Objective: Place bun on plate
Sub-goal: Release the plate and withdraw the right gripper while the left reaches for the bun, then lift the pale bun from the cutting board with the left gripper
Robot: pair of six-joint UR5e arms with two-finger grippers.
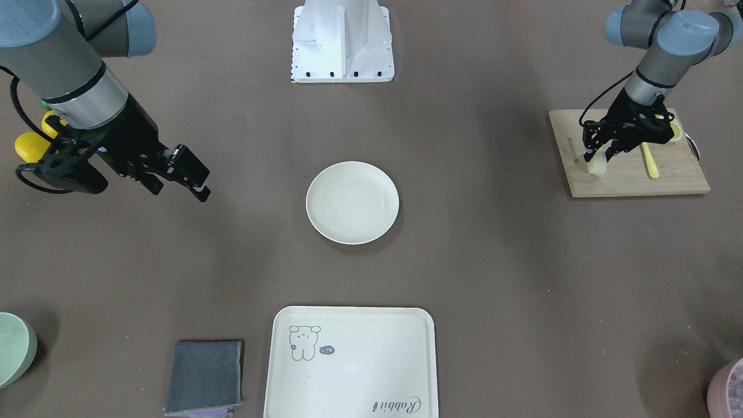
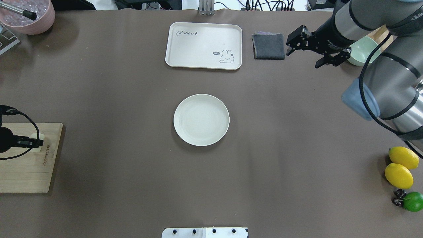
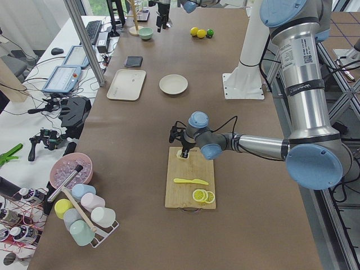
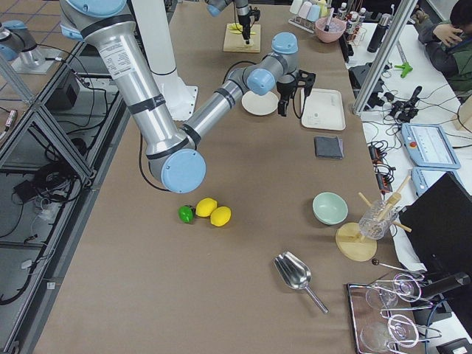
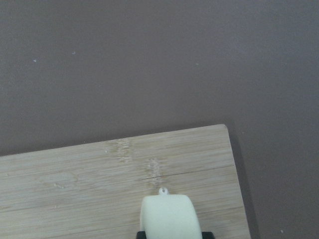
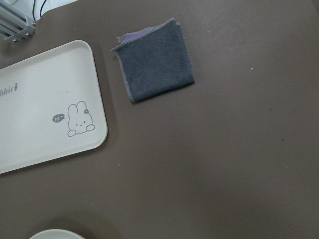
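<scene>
The bun (image 1: 597, 166) is a small pale cream block over the near-centre end of the wooden cutting board (image 1: 630, 174). My left gripper (image 1: 598, 158) is shut on the bun. In the left wrist view the bun (image 5: 169, 216) shows between the fingers above the board's corner. Whether it rests on the board or hangs just above it, I cannot tell. The round off-white plate (image 1: 352, 202) stands bare in the middle of the table, also seen from overhead (image 2: 201, 119). My right gripper (image 2: 302, 59) hangs open and holds nothing, near the grey cloth (image 2: 268, 45).
A cream tray (image 2: 204, 45) with a rabbit drawing lies beyond the plate. A yellow knife (image 1: 650, 159) and lemon slices (image 3: 202, 196) lie on the board. Two lemons (image 2: 401, 167), a lime (image 2: 413, 201) and a green bowl (image 2: 362, 49) are on my right.
</scene>
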